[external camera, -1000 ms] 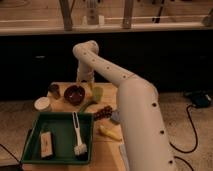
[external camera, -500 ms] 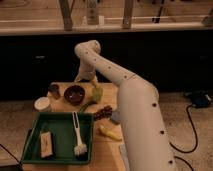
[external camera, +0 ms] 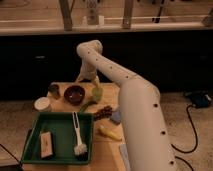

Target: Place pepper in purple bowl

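Observation:
The purple bowl (external camera: 74, 94) stands on the wooden table (external camera: 107, 150), left of centre at the back. A long green pepper (external camera: 86, 106) lies on the table just right of and in front of the bowl. My gripper (external camera: 94, 81) hangs at the end of the white arm (external camera: 120, 80), above the table and just right of the bowl. A rounder green thing (external camera: 97, 93) sits right under the gripper. I cannot tell whether the gripper touches it.
A small dark can (external camera: 54, 90) and a round white container (external camera: 42, 104) stand left of the bowl. A green tray (external camera: 35, 135) at the front holds a brush (external camera: 77, 140) and a brown bar (external camera: 46, 144). A dark reddish item (external camera: 104, 112), a blue item (external camera: 116, 117) and a yellow item (external camera: 110, 132) lie to the right.

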